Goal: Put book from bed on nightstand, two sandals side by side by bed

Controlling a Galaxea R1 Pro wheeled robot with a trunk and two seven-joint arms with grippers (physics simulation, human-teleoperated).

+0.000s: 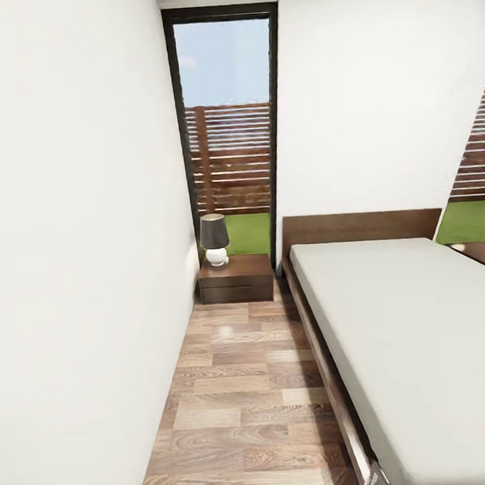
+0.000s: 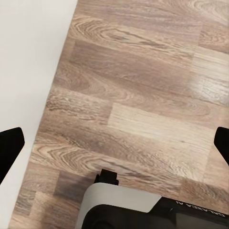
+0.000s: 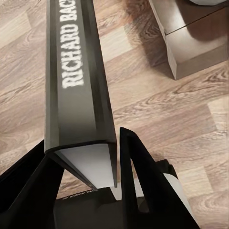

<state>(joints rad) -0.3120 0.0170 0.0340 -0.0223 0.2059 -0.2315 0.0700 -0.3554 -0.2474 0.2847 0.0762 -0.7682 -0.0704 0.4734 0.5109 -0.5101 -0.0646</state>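
Note:
My right gripper [image 3: 86, 150] is shut on the book [image 3: 76, 81], a thick dark hardcover held spine up over the plank floor, with white lettering along the spine. The bed [image 1: 413, 332], with its pale mattress and dark brown frame, lies along the right of the head view. A nightstand [image 1: 236, 279] stands at the far end of the aisle under the tall window. Part of a second nightstand [image 1: 483, 253] shows beyond the bed at the right edge. My left gripper [image 2: 114, 143] hangs open over bare floor. The blue sandals are out of view.
A white wall [image 1: 77, 245] closes the aisle on the left, leaving a narrow strip of floor [image 1: 238, 408] beside the bed. A lamp [image 1: 214, 238] with a dark shade stands on the near nightstand. The nightstand lies ahead of the book.

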